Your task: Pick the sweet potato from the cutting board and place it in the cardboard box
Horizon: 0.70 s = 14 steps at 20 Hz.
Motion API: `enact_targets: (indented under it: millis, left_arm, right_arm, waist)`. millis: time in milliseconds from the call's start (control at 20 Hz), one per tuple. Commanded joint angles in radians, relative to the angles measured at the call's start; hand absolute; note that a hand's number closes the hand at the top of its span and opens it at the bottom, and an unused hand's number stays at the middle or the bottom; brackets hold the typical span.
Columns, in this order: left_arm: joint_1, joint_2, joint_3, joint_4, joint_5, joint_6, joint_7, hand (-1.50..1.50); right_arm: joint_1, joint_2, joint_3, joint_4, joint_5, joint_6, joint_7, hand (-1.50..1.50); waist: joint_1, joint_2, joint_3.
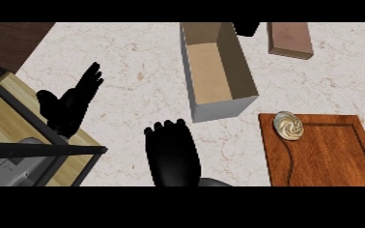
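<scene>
Reach stage: right hand [171, 149] open, empty, near centre; left hand [71, 104] open at left. Potato [288, 125] on board's [324, 157] far-left corner, near box [222, 109]; right hand must next go right and close round it.

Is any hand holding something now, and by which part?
Nothing is held. The left hand and the right hand are both open and empty; the sweet potato lies on the cutting board.

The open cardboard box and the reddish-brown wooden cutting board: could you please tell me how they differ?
The open cardboard box is deep and walled; the reddish-brown wooden cutting board is flat. The box is pale tan and empty; the board is darker and carries a round swirled object at its corner. Both rest on the marble counter.
</scene>
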Motion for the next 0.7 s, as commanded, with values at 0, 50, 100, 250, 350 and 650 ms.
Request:
enact_targets:
  millis: [0,50,100,250,350,650]
  left_arm:
    - [-0.049,-0.06,0.055,-0.051,0.052,0.007,-0.004,0.0]
    - [-0.039,-0.075,0.029,-0.055,0.042,0.012,-0.01,0.0]
    - [-0.035,-0.083,0.029,-0.054,0.048,0.02,-0.011,0.0]
    - [-0.033,-0.075,0.039,-0.029,0.056,0.018,-0.019,0.0]
    - [-0.039,-0.083,0.038,-0.027,0.058,0.034,-0.009,0.0]
    - [-0.009,-0.066,0.057,-0.027,0.071,0.033,-0.029,0.0]
  right_arm:
    - [-0.129,0.009,0.079,0.01,-0.056,-0.05,0.047,1.5]
    - [-0.167,0.009,0.051,0.0,-0.083,-0.051,0.064,1.5]
    - [-0.181,0.009,0.044,-0.014,-0.076,-0.104,0.087,1.5]
    - [-0.24,0.009,-0.001,-0.036,-0.063,-0.198,0.177,1.5]
    - [-0.3,0.009,-0.03,-0.021,-0.059,-0.225,0.221,1.5]
    - [-0.445,0.009,-0.113,0.073,-0.03,-0.289,0.335,1.5]
  waist:
    - [0.005,-0.024,0.024]
    - [0.004,-0.026,0.023]
    - [0.002,-0.03,0.024]
    - [-0.019,-0.037,0.024]
    - [-0.038,-0.038,0.024]
    - [-0.052,-0.037,0.023]
